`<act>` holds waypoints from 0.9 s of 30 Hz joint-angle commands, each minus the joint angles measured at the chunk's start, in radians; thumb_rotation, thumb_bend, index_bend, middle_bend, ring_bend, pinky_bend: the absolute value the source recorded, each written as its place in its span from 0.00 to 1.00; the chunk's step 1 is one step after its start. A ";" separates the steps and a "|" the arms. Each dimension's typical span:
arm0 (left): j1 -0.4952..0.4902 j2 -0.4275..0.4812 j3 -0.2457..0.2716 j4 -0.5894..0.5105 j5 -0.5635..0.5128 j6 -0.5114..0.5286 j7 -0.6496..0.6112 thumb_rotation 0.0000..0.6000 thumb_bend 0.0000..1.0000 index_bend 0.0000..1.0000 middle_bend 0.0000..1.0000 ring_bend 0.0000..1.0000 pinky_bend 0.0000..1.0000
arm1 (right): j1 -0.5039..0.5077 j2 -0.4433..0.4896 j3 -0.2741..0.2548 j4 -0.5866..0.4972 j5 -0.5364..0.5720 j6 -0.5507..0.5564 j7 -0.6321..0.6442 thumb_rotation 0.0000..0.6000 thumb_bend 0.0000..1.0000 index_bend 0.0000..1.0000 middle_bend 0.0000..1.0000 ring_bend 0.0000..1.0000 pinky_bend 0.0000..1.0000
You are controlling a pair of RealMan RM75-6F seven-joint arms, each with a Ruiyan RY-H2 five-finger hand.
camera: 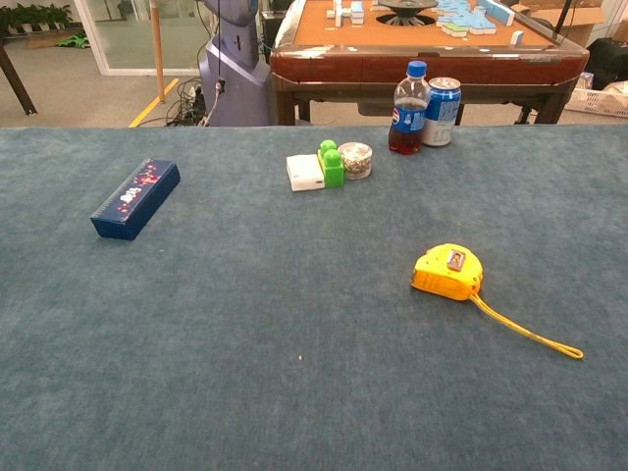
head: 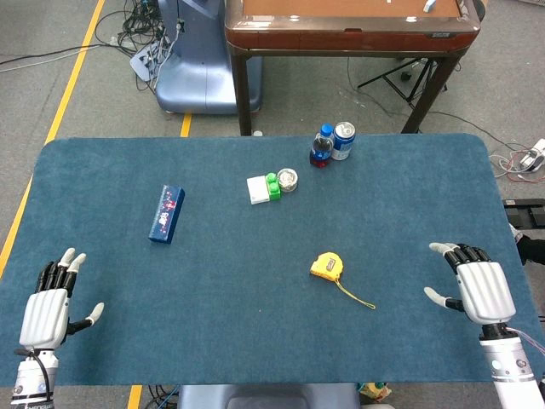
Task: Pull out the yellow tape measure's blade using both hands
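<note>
The yellow tape measure (head: 326,266) (camera: 447,272) lies flat on the blue table cloth, right of centre, with its yellow wrist strap (camera: 525,332) trailing toward the front right. My left hand (head: 53,302) hovers at the front left corner, fingers apart, holding nothing. My right hand (head: 475,282) hovers at the front right edge, also with fingers spread and nothing in it. Both hands are well away from the tape measure. Neither hand shows in the chest view.
A dark blue box (head: 167,213) lies at the left. A white block (head: 258,189), a green brick (head: 273,186) and a small round tin (head: 288,180) sit near the middle back. A cola bottle (head: 321,146) and a can (head: 343,141) stand at the far edge.
</note>
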 commanded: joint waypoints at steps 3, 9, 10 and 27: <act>-0.004 -0.009 -0.002 0.009 -0.001 -0.013 -0.007 1.00 0.22 0.08 0.00 0.00 0.00 | 0.001 -0.017 0.017 -0.016 0.019 -0.009 -0.034 1.00 0.20 0.30 0.36 0.30 0.31; 0.000 -0.008 -0.003 0.013 0.002 -0.018 -0.027 1.00 0.22 0.08 0.00 0.00 0.00 | 0.023 -0.067 0.049 -0.100 0.149 -0.071 -0.170 1.00 0.20 0.30 0.36 0.30 0.31; 0.001 -0.007 -0.003 0.014 0.003 -0.018 -0.029 1.00 0.22 0.08 0.00 0.00 0.00 | 0.032 -0.077 0.054 -0.106 0.164 -0.087 -0.185 1.00 0.19 0.30 0.36 0.30 0.31; 0.019 0.020 0.005 -0.014 0.028 -0.009 -0.059 1.00 0.22 0.08 0.00 0.00 0.00 | 0.299 -0.296 0.137 -0.077 0.492 -0.380 -0.472 1.00 0.16 0.13 0.25 0.26 0.31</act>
